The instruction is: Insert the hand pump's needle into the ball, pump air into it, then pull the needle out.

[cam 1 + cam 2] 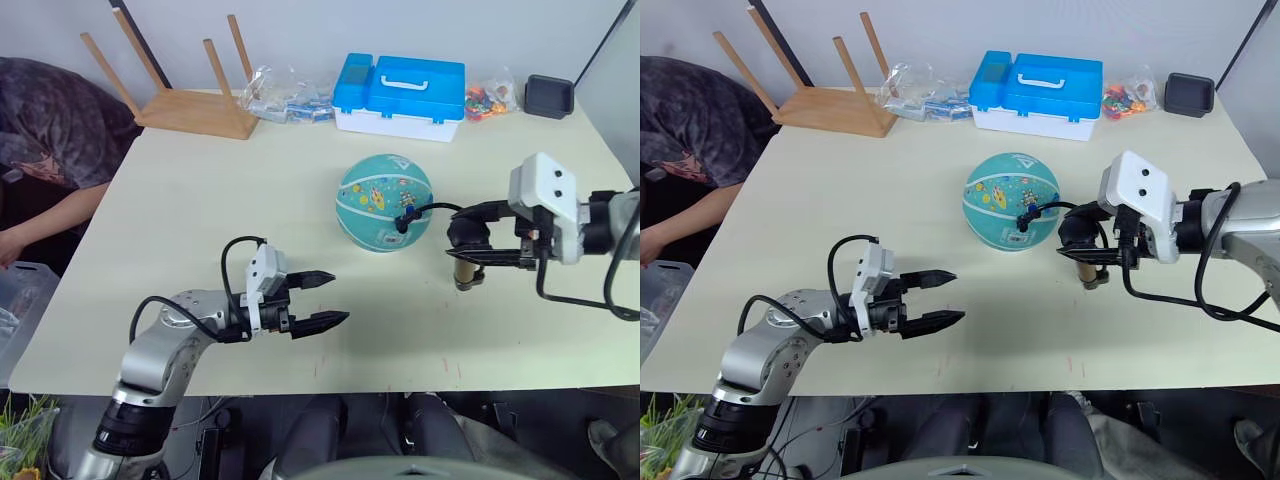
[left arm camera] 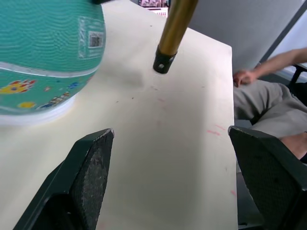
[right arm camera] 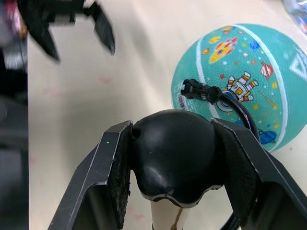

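The pump (image 1: 1092, 268) was clamped upright by the right gripper (image 1: 1087, 255) beside the ball (image 1: 1011, 200), needle (image 3: 193, 89) seated, for pumping; the left gripper (image 1: 937, 298) was held open.

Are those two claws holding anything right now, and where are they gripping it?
The right gripper clamps the hand pump by its black handle end. The left gripper is open, holding nothing.

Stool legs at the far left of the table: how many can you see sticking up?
4. The wooden stool lies overturned at the table's far left corner, its four legs angling upward: two on the left, two on the right. None looks hidden.
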